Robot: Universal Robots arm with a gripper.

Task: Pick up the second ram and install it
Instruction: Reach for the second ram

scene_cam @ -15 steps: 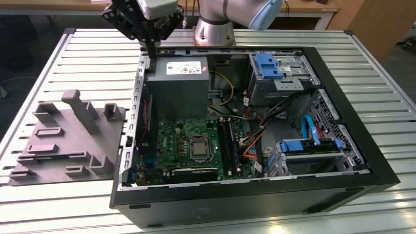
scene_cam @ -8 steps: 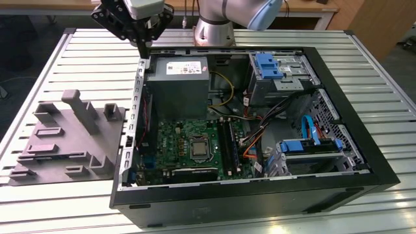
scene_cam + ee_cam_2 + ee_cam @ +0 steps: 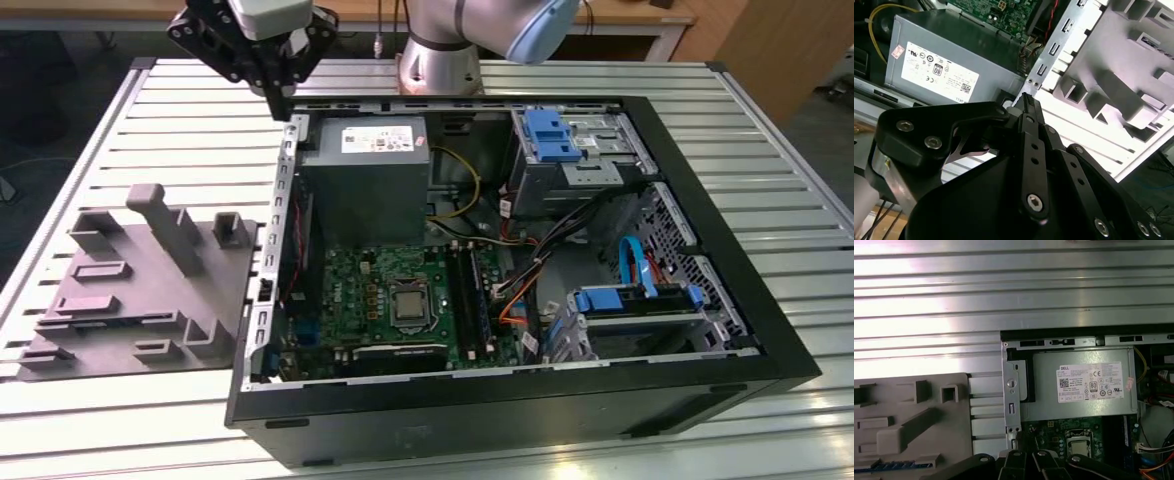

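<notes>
End effector (image 3: 280, 98) hovers over computer case (image 3: 284, 180) corner rim, slatted table (image 3: 174, 130) alongside.

Open computer case (image 3: 534, 405) beside grey fixture (image 3: 134, 290)

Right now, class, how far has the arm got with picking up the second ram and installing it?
Done: nothing visible yet. In hand: nothing; the hand hangs shut and empty above a corner of the case, by the power supply. Left: the second ram appears to lie in the grey fixture, not yet picked up or installed.
</notes>
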